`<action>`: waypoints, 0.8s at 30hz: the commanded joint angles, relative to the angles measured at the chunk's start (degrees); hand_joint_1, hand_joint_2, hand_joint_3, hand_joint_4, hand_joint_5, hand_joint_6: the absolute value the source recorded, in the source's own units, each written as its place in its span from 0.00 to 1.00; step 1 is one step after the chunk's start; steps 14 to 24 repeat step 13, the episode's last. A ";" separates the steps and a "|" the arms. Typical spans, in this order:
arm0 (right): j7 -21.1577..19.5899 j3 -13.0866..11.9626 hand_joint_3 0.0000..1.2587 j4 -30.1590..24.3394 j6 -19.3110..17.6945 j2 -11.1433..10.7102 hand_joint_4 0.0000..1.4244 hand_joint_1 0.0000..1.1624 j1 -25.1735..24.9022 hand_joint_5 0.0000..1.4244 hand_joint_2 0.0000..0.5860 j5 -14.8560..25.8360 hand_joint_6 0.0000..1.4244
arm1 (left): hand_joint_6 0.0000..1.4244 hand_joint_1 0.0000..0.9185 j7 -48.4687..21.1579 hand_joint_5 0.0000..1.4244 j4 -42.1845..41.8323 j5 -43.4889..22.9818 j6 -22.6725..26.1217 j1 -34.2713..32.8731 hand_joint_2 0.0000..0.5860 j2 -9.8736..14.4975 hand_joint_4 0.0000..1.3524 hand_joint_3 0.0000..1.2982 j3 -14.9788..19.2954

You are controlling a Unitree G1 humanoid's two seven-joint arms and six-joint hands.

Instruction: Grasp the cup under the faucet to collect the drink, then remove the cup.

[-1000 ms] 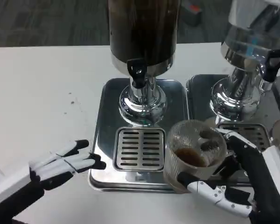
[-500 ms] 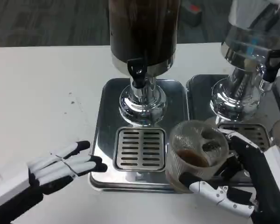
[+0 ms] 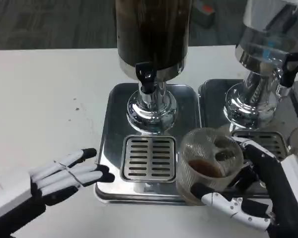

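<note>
A clear ribbed plastic cup (image 3: 209, 164) with a little brown drink in its bottom is held above the front right corner of the steel drip tray (image 3: 109, 144), to the right of the slotted grate (image 3: 149, 158). My right hand (image 3: 258, 193) grips the cup from the right, thumb across its front and fingers behind. The black faucet (image 3: 146, 77) of the dark drink dispenser (image 3: 151, 29) hangs over the grate, left of the cup. My left hand (image 3: 64, 176) is held open above the table, its fingertips at the tray's left edge.
A second dispenser (image 3: 268, 54) with a black tap (image 3: 289, 68) stands on its own steel tray (image 3: 213, 99) at the right, just behind my right hand. White table (image 3: 44, 99) stretches to the left.
The cup and right hand have barely moved. The left hand has barely moved.
</note>
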 commanded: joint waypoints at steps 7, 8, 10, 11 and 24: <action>-0.14 -0.42 0.40 -1.93 -0.96 0.18 0.40 0.67 -0.63 0.50 0.40 0.83 0.54 | 0.06 0.00 1.25 0.00 0.46 0.46 -0.11 -0.57 0.17 1.42 0.00 0.13 -0.90; -0.11 -0.43 0.40 -1.91 -0.93 0.19 0.40 0.67 -0.67 0.50 0.40 0.86 0.54 | 0.06 0.00 1.26 0.00 0.52 0.40 -0.06 -0.64 0.17 1.46 0.00 0.13 -0.97; -0.11 -0.45 0.40 -1.89 -0.94 0.21 0.40 0.67 -0.66 0.50 0.40 0.87 0.54 | 0.06 0.00 1.26 0.00 0.65 0.30 -0.02 -0.75 0.17 1.53 0.00 0.13 -1.11; -0.13 -0.46 0.40 -1.85 -0.96 0.22 0.40 0.67 -0.68 0.50 0.40 0.87 0.54 | 0.06 0.00 1.26 0.00 0.74 0.22 0.03 -0.80 0.17 1.58 0.00 0.13 -1.23; -0.15 -0.47 0.40 -1.78 -1.04 0.25 0.40 0.67 -0.73 0.50 0.40 0.90 0.54 | 0.06 0.00 1.29 0.00 0.88 0.12 0.13 -0.87 0.17 1.68 0.00 0.13 -1.44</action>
